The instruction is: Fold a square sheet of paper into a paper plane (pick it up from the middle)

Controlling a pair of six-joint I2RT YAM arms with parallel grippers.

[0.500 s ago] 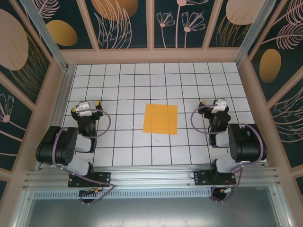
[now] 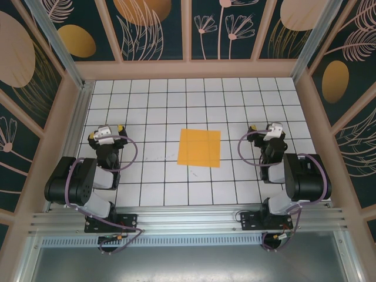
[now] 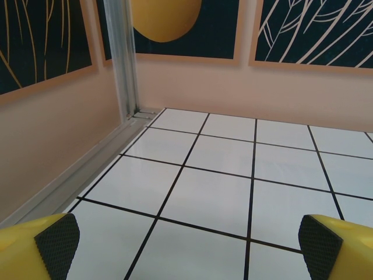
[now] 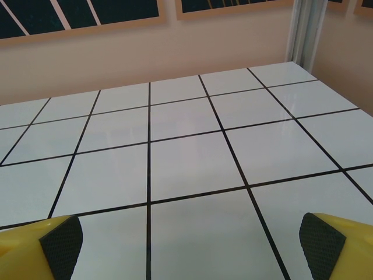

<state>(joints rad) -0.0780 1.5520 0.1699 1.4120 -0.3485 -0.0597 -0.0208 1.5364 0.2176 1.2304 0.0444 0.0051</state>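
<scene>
A boxed work area is seen from above, closed in by tan walls (image 2: 188, 69) hung with dark panels of leaf and disc patterns; the panels are cut off by the upper edge of the picture. A white table (image 2: 158, 106), ruled into square tiles by black lines, is laid across the floor. An aluminium rail (image 2: 188, 218) is run along the near edge, and part of it is hidden behind each arm's base.

Two black arms are folded low, the left arm (image 2: 73, 179) at the near left and the right arm (image 2: 302, 176) at the near right.

The square sheet of paper (image 2: 199, 147) is laid flat at the middle of the table, between the two arms and well apart from both. It is orange; faint crease lines can barely be made out.

The left gripper (image 2: 106, 131) is pointed toward the far wall, and the right gripper (image 2: 267, 128) likewise. In the left wrist view the left gripper (image 3: 187, 251) is shown with its yellow fingers spread wide, nothing between them, a dark ribbed pad (image 3: 57, 245) cut off at each lower corner. In the right wrist view the right gripper (image 4: 189, 245) is spread just as wide, its pads (image 4: 61, 245) likewise cropped.

A small dark mark (image 2: 192, 172) is seen just near of the sheet, too small to identify.
</scene>
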